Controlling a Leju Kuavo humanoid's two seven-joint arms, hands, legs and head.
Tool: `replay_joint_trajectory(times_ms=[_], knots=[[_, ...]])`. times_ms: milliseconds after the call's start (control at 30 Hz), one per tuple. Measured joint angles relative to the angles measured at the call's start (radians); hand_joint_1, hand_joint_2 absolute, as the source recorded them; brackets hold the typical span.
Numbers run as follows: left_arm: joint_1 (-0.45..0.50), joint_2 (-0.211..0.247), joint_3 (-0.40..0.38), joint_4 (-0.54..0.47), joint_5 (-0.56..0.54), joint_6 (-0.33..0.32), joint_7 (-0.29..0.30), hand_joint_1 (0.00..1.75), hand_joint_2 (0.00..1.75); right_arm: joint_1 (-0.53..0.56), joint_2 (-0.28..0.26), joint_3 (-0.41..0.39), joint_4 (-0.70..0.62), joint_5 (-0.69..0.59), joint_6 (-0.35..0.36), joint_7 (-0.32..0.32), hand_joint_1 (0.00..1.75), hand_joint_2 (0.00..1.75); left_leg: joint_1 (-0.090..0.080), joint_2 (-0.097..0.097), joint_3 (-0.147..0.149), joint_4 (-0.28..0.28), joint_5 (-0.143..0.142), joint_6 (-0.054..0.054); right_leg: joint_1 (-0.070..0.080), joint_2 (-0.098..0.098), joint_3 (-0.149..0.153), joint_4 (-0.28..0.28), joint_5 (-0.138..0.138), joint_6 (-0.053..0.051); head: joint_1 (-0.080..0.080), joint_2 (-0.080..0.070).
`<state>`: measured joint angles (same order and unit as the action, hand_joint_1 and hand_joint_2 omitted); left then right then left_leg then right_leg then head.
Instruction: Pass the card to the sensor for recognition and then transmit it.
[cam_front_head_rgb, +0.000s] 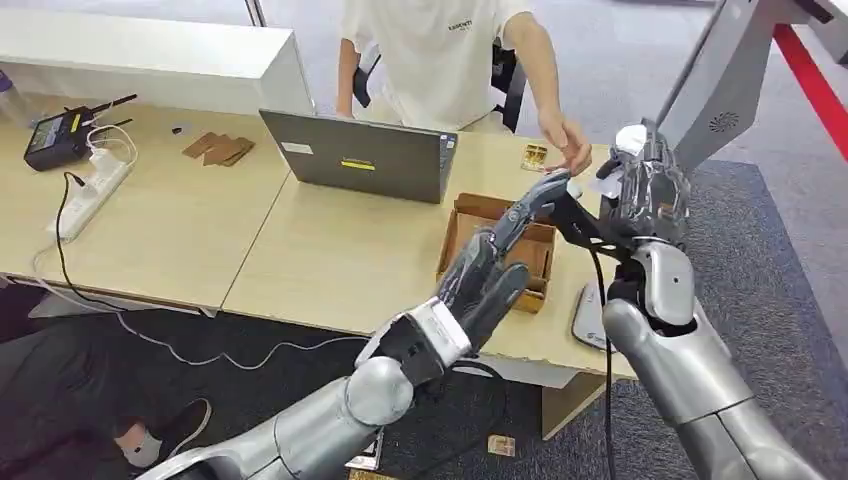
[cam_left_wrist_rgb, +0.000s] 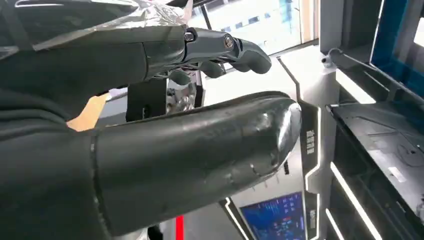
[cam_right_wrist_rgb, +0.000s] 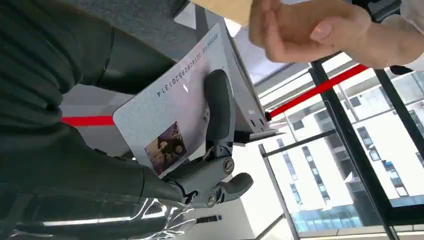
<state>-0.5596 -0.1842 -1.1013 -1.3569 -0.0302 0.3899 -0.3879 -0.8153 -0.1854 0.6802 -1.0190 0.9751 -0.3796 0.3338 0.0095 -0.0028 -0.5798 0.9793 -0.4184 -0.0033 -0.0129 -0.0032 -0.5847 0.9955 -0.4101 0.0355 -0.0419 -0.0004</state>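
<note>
Office floor, grey carpet (cam_front_head_rgb: 770, 250), red stripe at far right; two pale wood surfaces (cam_front_head_rgb: 330, 250) pushed together, carrying a laptop (cam_front_head_rgb: 365, 155), an open cardboard box (cam_front_head_rgb: 500, 250), a power strip (cam_front_head_rgb: 90, 195) with a black radio beside it, and small brown cards near the back edge; a grey slanted unit (cam_front_head_rgb: 720, 80), probably the sensor stand, rises at the far right corner.

Right hand (cam_front_head_rgb: 650, 190) is raised beside that unit and holds the card (cam_right_wrist_rgb: 170, 117), pinched flat between thumb and fingers (cam_right_wrist_rgb: 220, 107); printed number and small picture face the wrist camera. A person behind the surface reaches a hand (cam_front_head_rgb: 568, 145) toward it, close to the card but apart from it.

Left hand (cam_front_head_rgb: 500, 265) hangs over the box, fingers stretched, holding nothing.

Judgement: the handover step is in hand; whether the sensor has read the card, cannot tell. Next move calls for a steady hold until the person grips the card's free edge, then a loosened pinch; loosening too soon risks a drop onto the box or the carpet.
</note>
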Motion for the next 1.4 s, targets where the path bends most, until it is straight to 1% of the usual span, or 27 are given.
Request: replay_joint_trajectory(times_ms=[267, 400, 600, 633, 667, 700, 733, 767, 1033, 1167, 1233, 1400], knots=[[0.0, -0.015, 0.002, 0.022, 0.007, -0.017, -0.025, 0.0, 0.0, -0.062, 0.042, 0.027, 0.115, -0.007, 0.025, -0.011, 1.75, 1.75, 0.0, 0.0, -0.001, 0.0, 0.0, 0.0, 0.0, 0.0, 0.0, 0.0, 0.0, 0.0, 0.0, 0.0], [0.0, -0.015, 0.004, 0.025, 0.007, -0.018, -0.024, 0.0, 0.0, -0.084, 0.061, 0.042, 0.168, -0.007, 0.026, -0.012, 1.75, 1.75, 0.0, 0.0, -0.001, 0.0, 0.0, 0.0, 0.0, 0.0, 0.0, 0.0, 0.0, 0.0, 0.0, 0.0], [0.003, -0.014, 0.005, 0.025, 0.002, -0.003, -0.007, 0.0, 0.0, -0.109, 0.087, 0.059, 0.235, -0.016, 0.026, -0.012, 1.75, 1.75, 0.0, 0.0, -0.001, 0.0, 0.0, 0.0, 0.0, -0.001, 0.0, 0.0, 0.0, 0.0, 0.0, 0.0], [0.004, -0.013, 0.005, 0.025, 0.001, -0.001, -0.005, 0.0, 0.0, -0.112, 0.09, 0.061, 0.243, -0.019, 0.025, -0.012, 1.62, 1.75, 0.0, 0.0, -0.001, 0.0, 0.0, 0.0, 0.0, -0.001, 0.0, 0.0, 0.0, 0.0, 0.0, 0.0], [0.005, -0.011, 0.005, 0.025, -0.001, 0.0, -0.002, 0.0, 0.0, -0.116, 0.094, 0.064, 0.253, -0.021, 0.024, -0.012, 0.91, 1.75, 0.0, 0.0, -0.001, 0.0, 0.0, 0.0, 0.0, -0.001, 0.0, 0.0, 0.0, 0.0, 0.0, 0.0], [0.006, -0.01, 0.005, 0.025, -0.002, 0.001, 0.0, 0.0, 0.0, -0.12, 0.099, 0.066, 0.263, -0.024, 0.023, -0.012, 0.91, 1.75, 0.0, 0.0, -0.001, 0.0, 0.0, 0.0, 0.0, -0.001, 0.0, 0.0, 0.0, 0.0, 0.0, 0.0], [0.007, -0.01, 0.005, 0.025, -0.003, 0.002, 0.001, 0.0, 0.0, -0.122, 0.101, 0.068, 0.274, -0.027, 0.021, -0.012, 0.07, 1.75, 0.0, 0.0, -0.002, 0.0, 0.0, 0.0, 0.0, -0.001, -0.001, 0.0, 0.0, 0.0, 0.0, 0.0], [0.007, -0.009, 0.005, 0.025, -0.004, 0.002, 0.003, 0.0, 0.0, -0.124, 0.105, 0.07, 0.28, -0.027, 0.018, -0.014, 0.0, 1.75, 0.0, 0.0, -0.002, 0.0, 0.0, 0.0, 0.0, -0.001, -0.001, 0.0, 0.0, 0.0, 0.0, 0.0], [0.012, -0.002, 0.006, 0.024, -0.014, 0.019, 0.019, 0.0, 0.0, -0.127, 0.129, 0.088, 0.326, -0.04, -0.051, -0.03, 0.0, 1.75, 0.0, 0.0, -0.002, 0.0, 0.0, 0.0, 0.0, -0.001, -0.001, 0.0, 0.0, 0.0, 0.0, 0.0], [0.018, 0.004, 0.007, 0.023, -0.031, 0.034, 0.038, 0.0, 0.0, -0.128, 0.134, 0.096, 0.327, -0.061, -0.088, -0.04, 0.0, 1.75, 0.0, 0.0, -0.002, 0.0, 0.0, 0.0, 0.0, -0.001, -0.001, 0.0, 0.0, 0.0, 0.0, 0.0], [0.022, 0.009, 0.008, 0.019, -0.042, 0.037, 0.054, 0.0, 0.0, -0.123, 0.133, 0.098, 0.307, -0.079, -0.084, -0.037, 0.0, 1.75, 0.0, 0.0, -0.001, 0.0, 0.0, 0.0, 0.0, -0.001, -0.001, 0.0, 0.0, 0.0, 0.0, 0.0], [0.036, 0.028, 0.02, -0.006, -0.074, 0.053, 0.093, 0.0, 0.0, -0.08, 0.119, 0.106, 0.18, -0.115, -0.038, 0.001, 0.0, 1.75, 0.0, 0.0, -0.001, 0.0, 0.0, 0.0, 0.0, 0.0, -0.001, 0.0, 0.0, 0.0, 0.0, 0.0]])
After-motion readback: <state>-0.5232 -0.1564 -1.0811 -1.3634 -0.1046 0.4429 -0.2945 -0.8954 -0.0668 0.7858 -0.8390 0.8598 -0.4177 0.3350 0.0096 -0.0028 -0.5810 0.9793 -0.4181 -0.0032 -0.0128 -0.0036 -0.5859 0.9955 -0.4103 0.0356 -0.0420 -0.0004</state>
